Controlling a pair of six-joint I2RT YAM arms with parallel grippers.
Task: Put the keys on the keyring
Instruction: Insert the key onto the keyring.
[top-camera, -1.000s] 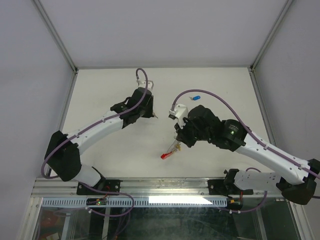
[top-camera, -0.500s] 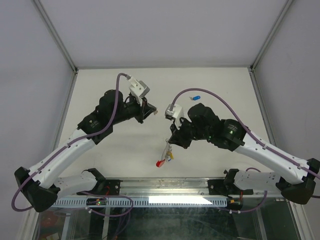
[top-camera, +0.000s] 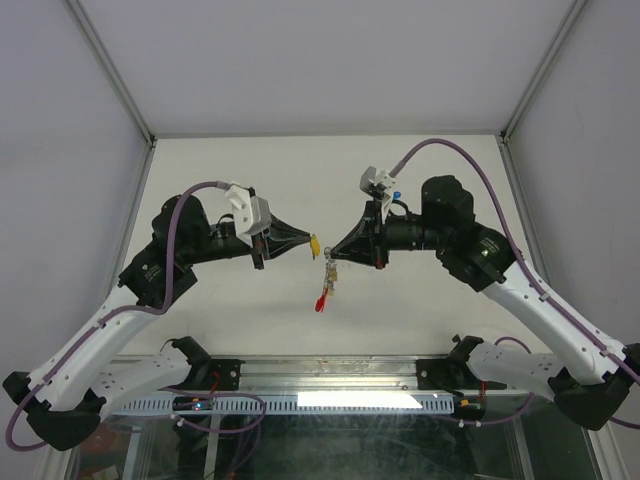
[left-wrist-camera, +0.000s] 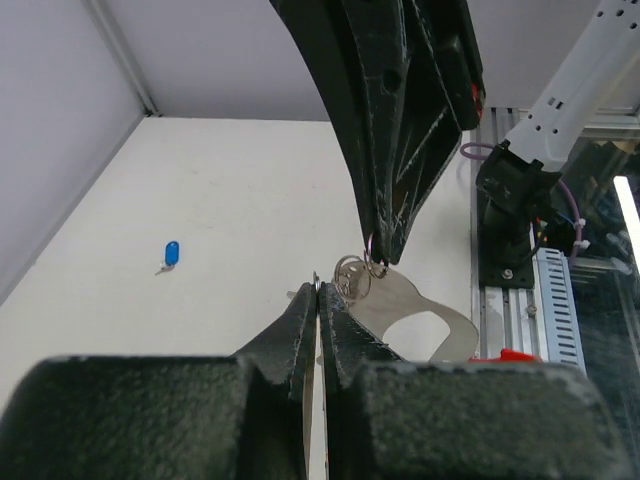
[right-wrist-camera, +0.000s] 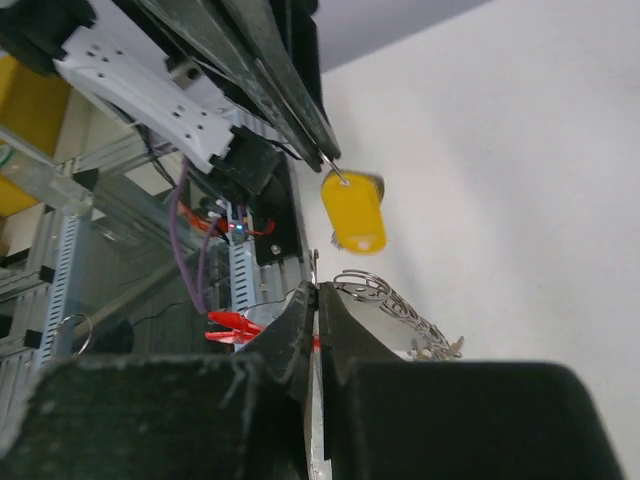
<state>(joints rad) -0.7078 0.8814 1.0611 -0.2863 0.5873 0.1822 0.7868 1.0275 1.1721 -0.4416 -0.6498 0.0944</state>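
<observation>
My left gripper (top-camera: 303, 241) is shut on a yellow-capped key (top-camera: 314, 244), held in the air above the table. In the right wrist view that key (right-wrist-camera: 353, 210) hangs from the left fingertips (right-wrist-camera: 322, 152). Facing it, my right gripper (top-camera: 336, 250) is shut on the keyring (top-camera: 328, 274), whose red strip (top-camera: 321, 300) dangles below. The keyring's wire rings (right-wrist-camera: 385, 292) and chain sit just left of the right gripper (right-wrist-camera: 316, 290). From the left wrist, the left gripper (left-wrist-camera: 318, 292) pinches a thin metal edge, with the rings (left-wrist-camera: 352, 276) just beyond. A blue key (left-wrist-camera: 171, 254) lies on the table.
The blue key (top-camera: 396, 195) lies at the back, half hidden by the right wrist. White walls with metal posts enclose the table (top-camera: 220, 180). An aluminium rail (top-camera: 330, 372) with the arm bases runs along the near edge.
Both arms have risen and turned their grippers to face each other over the table's middle. The keyring has been lifted off the table, and the left gripper now shows the yellow key.
</observation>
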